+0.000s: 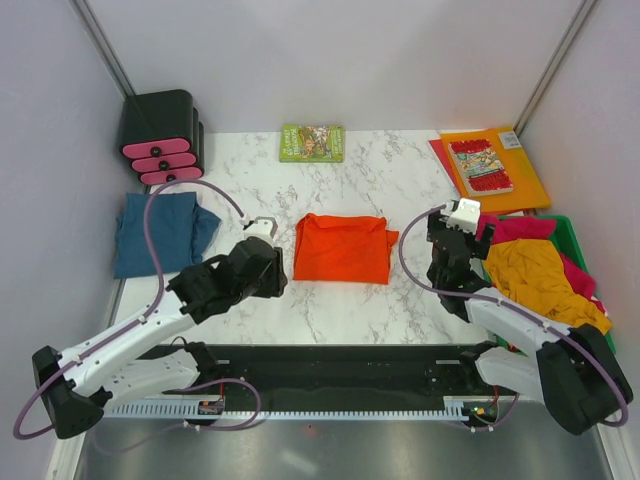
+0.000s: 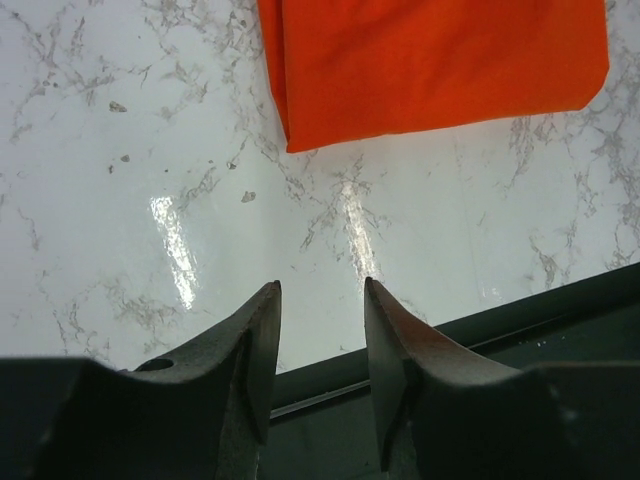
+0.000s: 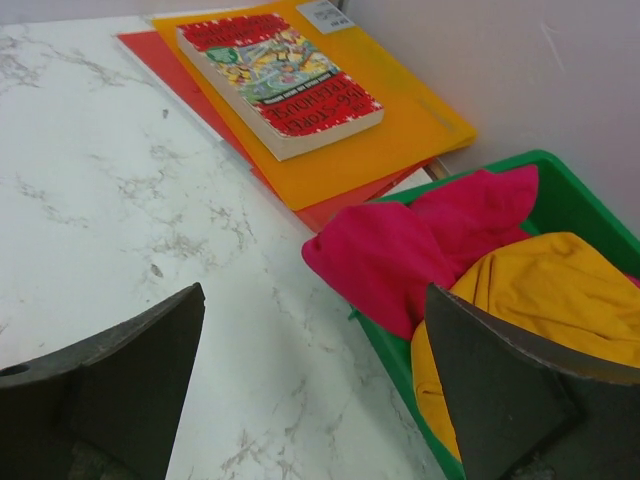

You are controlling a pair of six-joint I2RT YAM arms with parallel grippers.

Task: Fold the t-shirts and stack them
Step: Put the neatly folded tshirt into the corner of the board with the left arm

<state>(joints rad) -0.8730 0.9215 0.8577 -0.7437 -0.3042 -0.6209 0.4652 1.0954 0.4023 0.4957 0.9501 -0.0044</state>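
Observation:
A bright orange-red t-shirt [image 1: 343, 248] lies folded into a rectangle at the table's middle; its near corner shows in the left wrist view [image 2: 430, 65]. A teal-blue t-shirt [image 1: 160, 232] lies loosely folded at the left. A mustard-yellow t-shirt [image 1: 540, 275] [image 3: 560, 290] and a magenta-pink t-shirt [image 1: 520, 228] [image 3: 420, 250] are heaped in a green bin [image 1: 578, 232] [image 3: 565, 195] at the right. My left gripper [image 1: 262, 228] [image 2: 320, 285] is open and empty, just left of the orange-red shirt. My right gripper [image 1: 462, 212] [image 3: 315, 290] is wide open and empty, beside the bin's left edge.
A black drawer unit with pink fronts [image 1: 162, 138] stands at the back left. A green book [image 1: 312, 142] lies at the back middle. A stiff orange folder [image 1: 525, 180] [image 3: 400, 130] with a comic book [image 1: 480, 165] [image 3: 280, 80] lies at the back right. A black rail [image 1: 320, 365] runs along the near edge.

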